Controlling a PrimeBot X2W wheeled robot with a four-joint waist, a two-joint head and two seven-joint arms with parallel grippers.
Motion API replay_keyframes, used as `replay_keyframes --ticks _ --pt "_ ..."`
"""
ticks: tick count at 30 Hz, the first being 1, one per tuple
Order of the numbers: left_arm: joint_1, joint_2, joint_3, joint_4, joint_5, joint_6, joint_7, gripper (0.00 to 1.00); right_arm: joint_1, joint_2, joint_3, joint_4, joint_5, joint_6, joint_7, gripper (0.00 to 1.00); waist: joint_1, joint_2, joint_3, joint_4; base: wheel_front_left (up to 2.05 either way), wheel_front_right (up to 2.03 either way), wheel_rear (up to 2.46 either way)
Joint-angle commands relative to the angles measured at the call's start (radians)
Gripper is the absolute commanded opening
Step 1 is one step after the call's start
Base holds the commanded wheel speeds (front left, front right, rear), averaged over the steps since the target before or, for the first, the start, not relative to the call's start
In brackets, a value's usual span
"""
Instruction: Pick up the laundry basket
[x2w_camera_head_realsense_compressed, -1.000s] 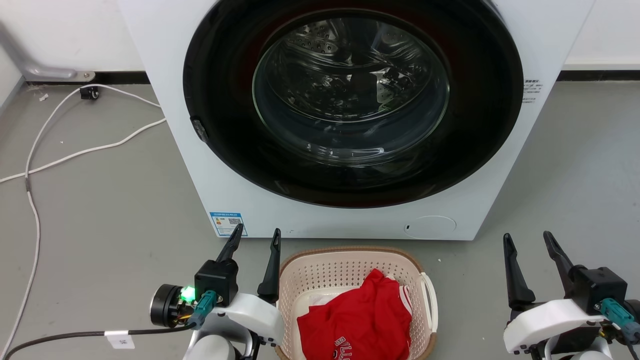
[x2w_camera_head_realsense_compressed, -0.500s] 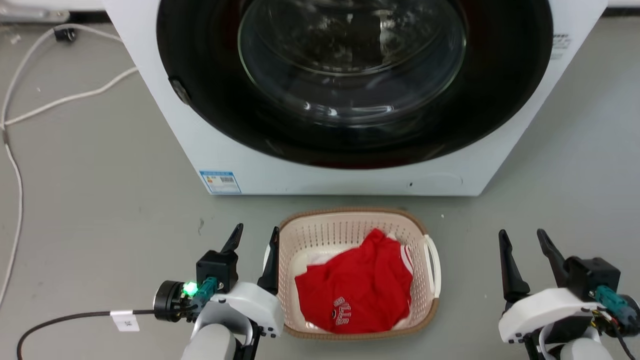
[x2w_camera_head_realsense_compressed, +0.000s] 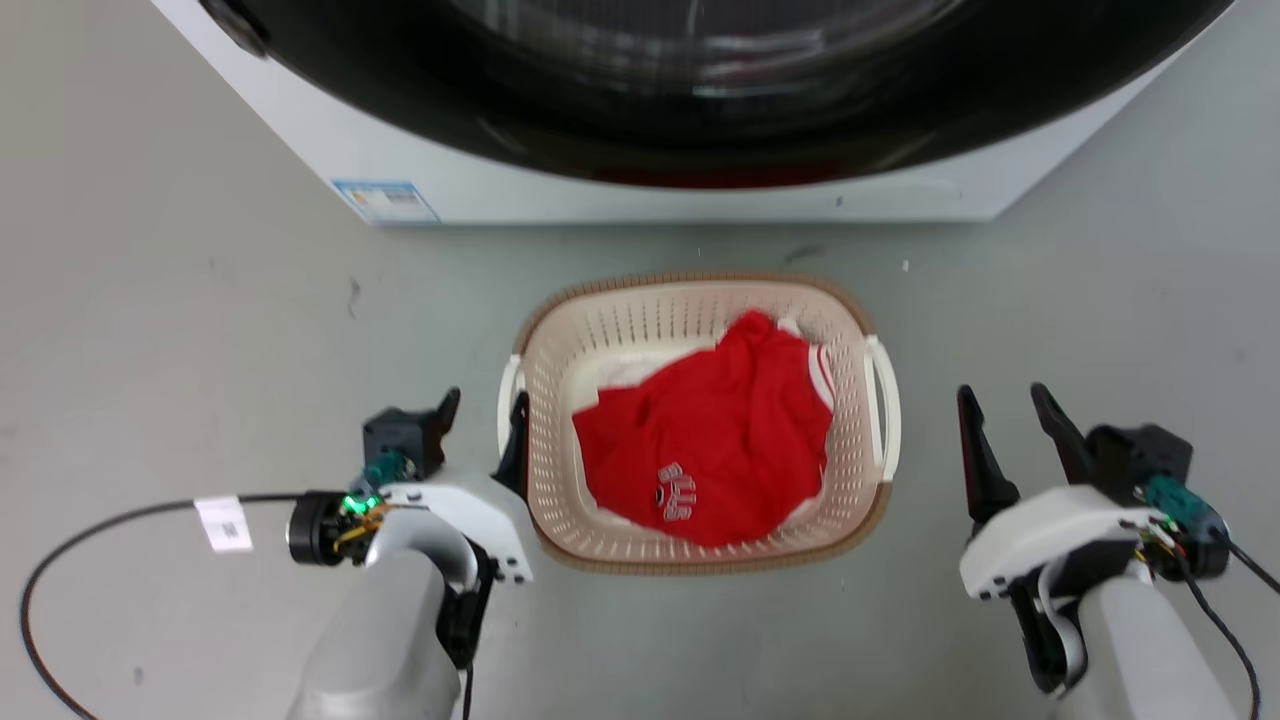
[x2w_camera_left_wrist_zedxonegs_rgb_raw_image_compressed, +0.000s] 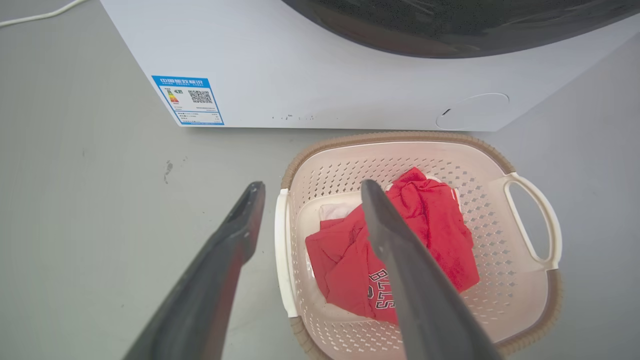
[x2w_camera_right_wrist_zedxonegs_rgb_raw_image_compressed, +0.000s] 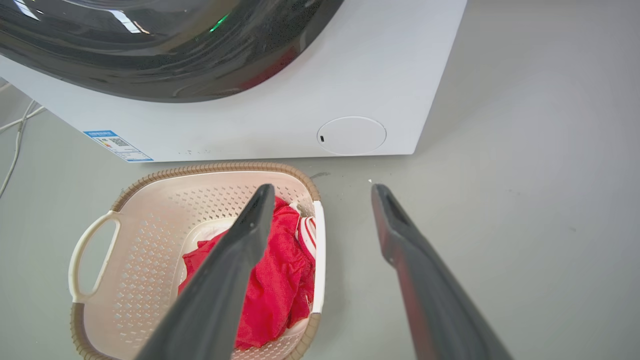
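The laundry basket (x2w_camera_head_realsense_compressed: 700, 283) stands on the floor in front of the washer, cream and perforated with a brown rim. A red shirt (x2w_camera_head_realsense_compressed: 710, 440) lies inside over something white. My left gripper (x2w_camera_head_realsense_compressed: 482, 412) is open beside the basket's left white handle (x2w_camera_head_realsense_compressed: 505, 395). In the left wrist view that handle (x2w_camera_left_wrist_zedxonegs_rgb_raw_image_compressed: 280, 250) lies in the gap between the fingers of the gripper (x2w_camera_left_wrist_zedxonegs_rgb_raw_image_compressed: 311, 187). My right gripper (x2w_camera_head_realsense_compressed: 1002, 398) is open, a short way right of the right handle (x2w_camera_head_realsense_compressed: 887, 405). In the right wrist view the basket (x2w_camera_right_wrist_zedxonegs_rgb_raw_image_compressed: 150, 240) lies left, its handle (x2w_camera_right_wrist_zedxonegs_rgb_raw_image_compressed: 318, 250) between the open gripper's (x2w_camera_right_wrist_zedxonegs_rgb_raw_image_compressed: 324, 189) fingers.
The white front-loading washer (x2w_camera_head_realsense_compressed: 600, 190) with its dark round door rises just behind the basket. A black cable (x2w_camera_head_realsense_compressed: 60, 560) with a white tag loops over the grey floor at the lower left. Bare floor lies on both sides of the basket.
The head camera has tilted down, so the washer slid up the picture and the whole basket came into view. Both grippers stay open and are moving down toward the basket's handles.
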Motion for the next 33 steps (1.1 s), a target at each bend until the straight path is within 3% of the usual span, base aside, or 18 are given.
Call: replay_keyframes --ticks 1,9,17,33 --pt "-0.041 0.008 0.011 0.031 -0.011 -0.012 -0.003 1.0 -0.046 0.0 0.012 0.031 0.007 -0.001 0.0 1.0 -0.0002 0.0 0.092 -0.013 0.0 0.0 0.0" --pt "-0.21 0.031 0.016 0.204 -0.056 -0.062 0.02 1.0 -0.221 -0.011 0.074 0.195 0.049 -0.001 0.032 1.0 -0.0002 0.0 0.249 -0.03 0.0 0.0 0.0" --pt "-0.347 0.066 0.001 0.327 -0.113 -0.079 0.087 1.0 -0.403 -0.019 0.163 0.367 0.105 -0.001 0.074 1.0 -0.0002 0.0 0.358 -0.042 0.0 0.0 0.0" --pt "-0.466 0.12 -0.112 0.371 -0.245 -0.08 0.234 1.0 -0.619 -0.006 0.329 0.62 0.244 -0.001 0.123 1.0 -0.0002 0.0 0.436 -0.056 0.0 0.0 0.0"
